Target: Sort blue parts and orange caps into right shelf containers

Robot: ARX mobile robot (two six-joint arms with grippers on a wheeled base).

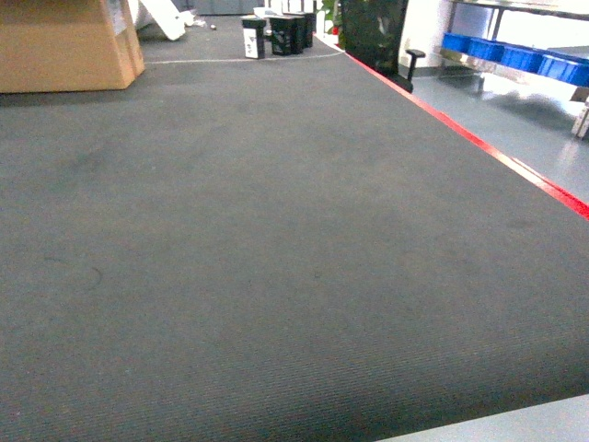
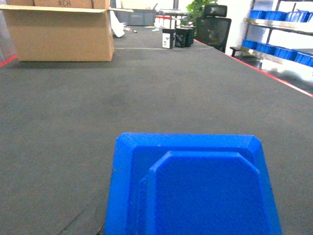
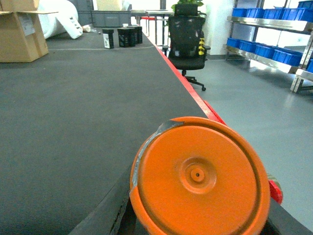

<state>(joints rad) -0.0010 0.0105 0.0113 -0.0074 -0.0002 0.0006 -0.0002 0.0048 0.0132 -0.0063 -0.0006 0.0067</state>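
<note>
- Blue parts and orange caps do not show in the head view. It shows a dark grey conveyor belt (image 1: 258,249) with a red line (image 1: 479,143) along its right edge. Neither arm's fingers show here either.
- Far off at the top right of the head view stands the shiny steel shelf (image 1: 515,7) with bright blue plastic containers (image 1: 520,57) on it. They are well apart from the robot.
- A brown cardboard box (image 1: 64,41) and a black office chair (image 1: 377,32) sit at the far end.
- In the left wrist view, a flat blue plastic part with cut corners and a raised middle (image 2: 195,186) fills the bottom, right under the camera.
- I think it is light, stiff and a bit slippery. Its thick outer edge looks like the best place to hold.
- The left fingers barely show, but they seem to grip it.
- In the right wrist view, a round orange plastic cap with a small hole in the middle (image 3: 200,178) sits right under the camera.
- It looks light and hard, and smooth, so it may slip. The raised rim is the place to pinch.
- The right fingers seem to be closed on the cap.
</note>
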